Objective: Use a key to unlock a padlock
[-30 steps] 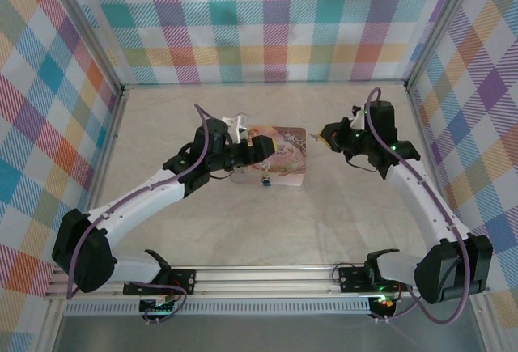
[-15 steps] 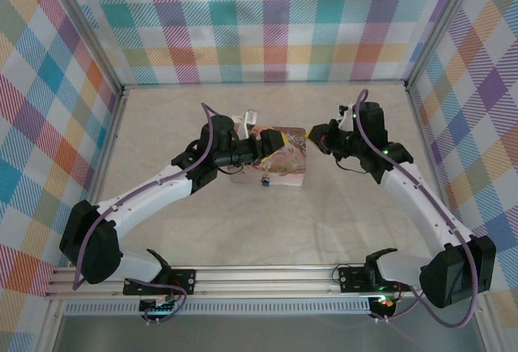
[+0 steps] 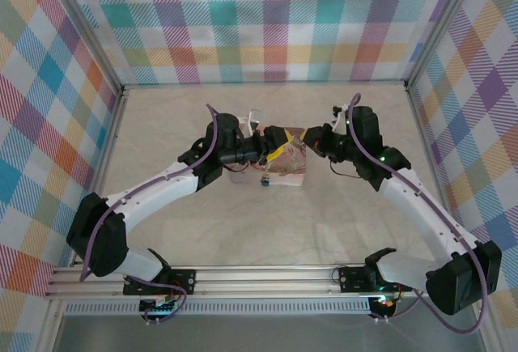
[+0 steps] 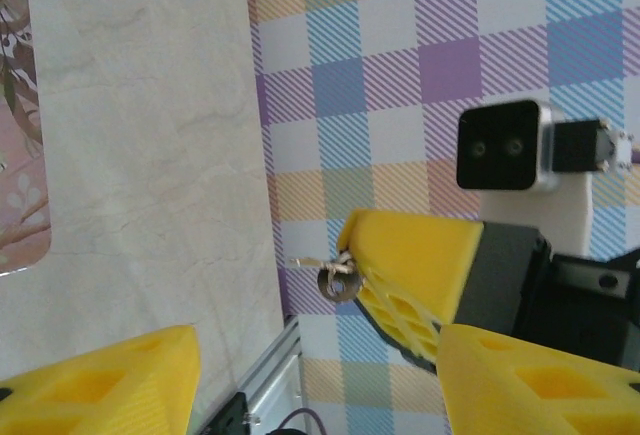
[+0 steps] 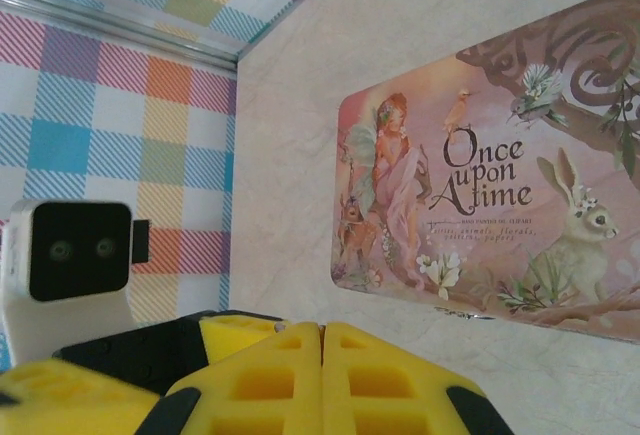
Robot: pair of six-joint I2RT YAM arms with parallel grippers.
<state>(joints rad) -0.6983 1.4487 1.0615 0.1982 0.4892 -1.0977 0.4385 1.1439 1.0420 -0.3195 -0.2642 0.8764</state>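
Left gripper [image 4: 318,385]: two yellow fingers [image 4: 100,387] at the bottom edge, wide apart, nothing between them. Beyond the gap, right gripper [image 4: 352,255] pinches a small metal key [image 4: 332,275], whose tip points left, in front of the plaid wall [image 4: 400,65]. Black wrist camera [image 4: 500,145] above it. Marble tabletop [image 4: 150,155] fills the left side. Pink floral board [image 4: 18,155] lies flat at the left edge. Metal rail [image 4: 268,380] at the bottom.

**Left arm** [image 3: 154,194] and **right arm** [image 3: 421,210]: white links, black joints, a purple cable [image 3: 212,121] running alongside. Fingers [image 4: 100,380] yellow, moulded with open cells. Wrist camera [image 4: 500,145] black-faced in a white housing.
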